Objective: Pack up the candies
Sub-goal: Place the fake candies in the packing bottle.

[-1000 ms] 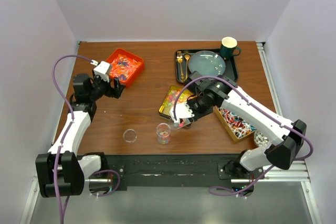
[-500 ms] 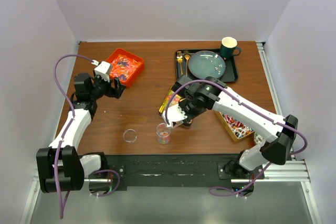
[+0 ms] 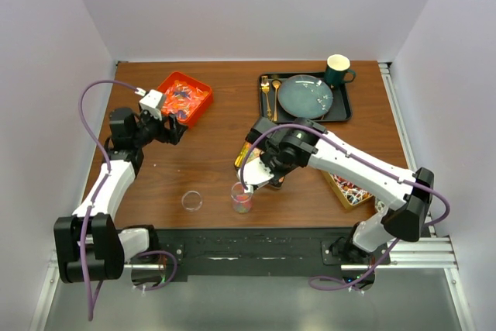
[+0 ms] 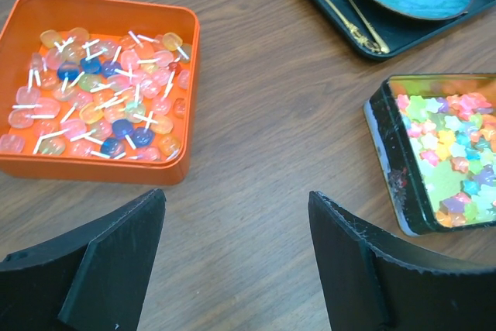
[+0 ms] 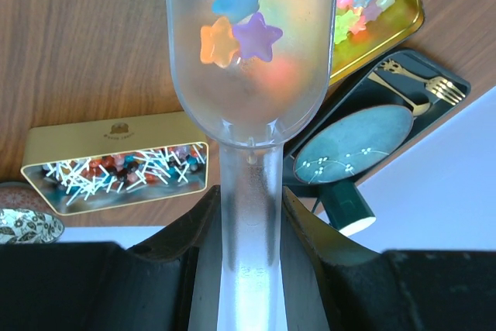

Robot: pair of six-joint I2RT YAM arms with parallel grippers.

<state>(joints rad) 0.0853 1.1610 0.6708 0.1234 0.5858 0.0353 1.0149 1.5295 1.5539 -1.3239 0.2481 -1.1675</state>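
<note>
The right claw (image 5: 249,222), clamped on a clear scoop (image 5: 298,67), is holding star candies (image 5: 236,32) over the near cup (image 3: 242,198) (light, slippery gummies, likely best scooped, not pinched) while the left claw (image 4: 236,199) is hovering, jaws apart.

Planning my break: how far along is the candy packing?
Done: one cup holds some candies. In hand: the right fingers grip a clear scoop carrying star candies by that cup. Left: the other cup looks empty, and the open left fingers hover near the orange tray.
</note>
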